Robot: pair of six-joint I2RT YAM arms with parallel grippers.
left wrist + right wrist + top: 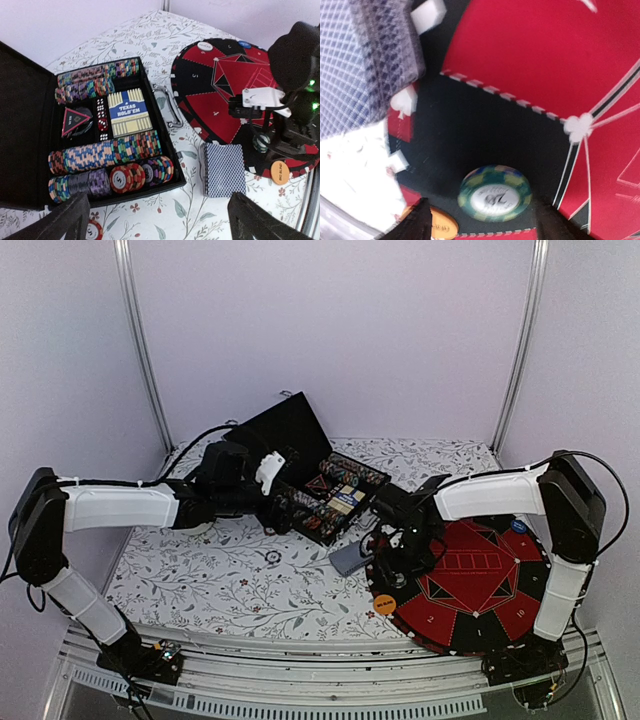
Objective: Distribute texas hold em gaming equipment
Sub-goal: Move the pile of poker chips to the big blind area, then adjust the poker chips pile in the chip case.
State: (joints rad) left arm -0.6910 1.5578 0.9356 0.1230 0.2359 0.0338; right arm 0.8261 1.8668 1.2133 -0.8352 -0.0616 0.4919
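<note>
An open black case point(165, 150) holds rows of multi-coloured poker chips point(105, 152) and a boxed card deck point(129, 112). A blue-backed card deck point(223, 169) lies on the cloth beside the round red-and-black poker mat point(480, 580). My left gripper point(160, 227) is open and empty, high over the cloth by the case's near edge. A loose red chip point(92, 230) lies by its left finger. My right gripper point(481, 204) is open over the mat's left edge, with a green chip point(494, 194) lying flat between its fingertips. An orange button point(437, 225) lies beside it.
The case lid point(285, 430) stands open at the back. A blue button point(518, 526) and a white button point(204, 46) sit on the mat's far rim. The orange button point(385, 604) is at the mat's near left rim. A floral cloth point(230, 570) covers the table; walls enclose it.
</note>
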